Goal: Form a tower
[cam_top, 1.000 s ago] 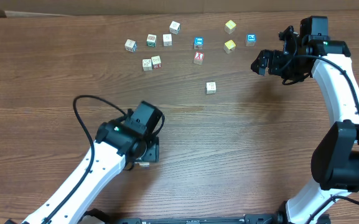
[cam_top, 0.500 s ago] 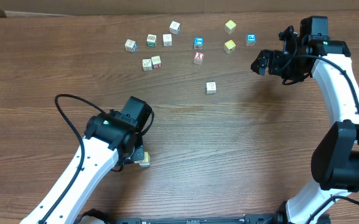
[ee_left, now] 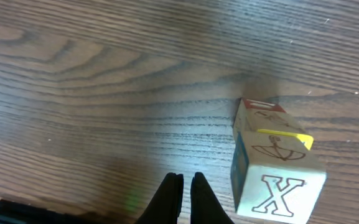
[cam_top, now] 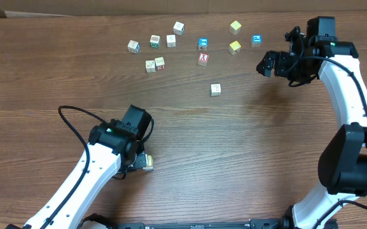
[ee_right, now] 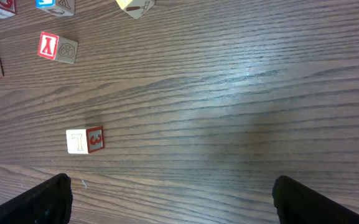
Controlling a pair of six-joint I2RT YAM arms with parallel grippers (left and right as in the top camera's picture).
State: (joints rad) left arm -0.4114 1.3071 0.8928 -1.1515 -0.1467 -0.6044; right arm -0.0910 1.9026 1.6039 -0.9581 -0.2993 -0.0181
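Beside left gripper (ee_left: 186,190): tower (ee_left: 272,168), near face reads X | left gripper pinched closed, empty | right gripper (ee_right: 172,186) spread wide, empty

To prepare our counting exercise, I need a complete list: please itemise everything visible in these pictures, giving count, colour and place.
tower: one, pale cubes with an X face uppermost, near side of the table, beside the left fingers
pale letter cubes: six, pale wood, clustered at the far side, left of centre
lone pale cube: one, pale wood, alone nearer mid-table
blue-faced cubes: two, far side
yellow cubes: two, far side, right of centre
red-faced cube: one, just below a blue one
table: one, brown wood grain
arms: two, white and black, left and right
left fingers: two, black, shut, empty
right fingers: two, black, wide open, empty
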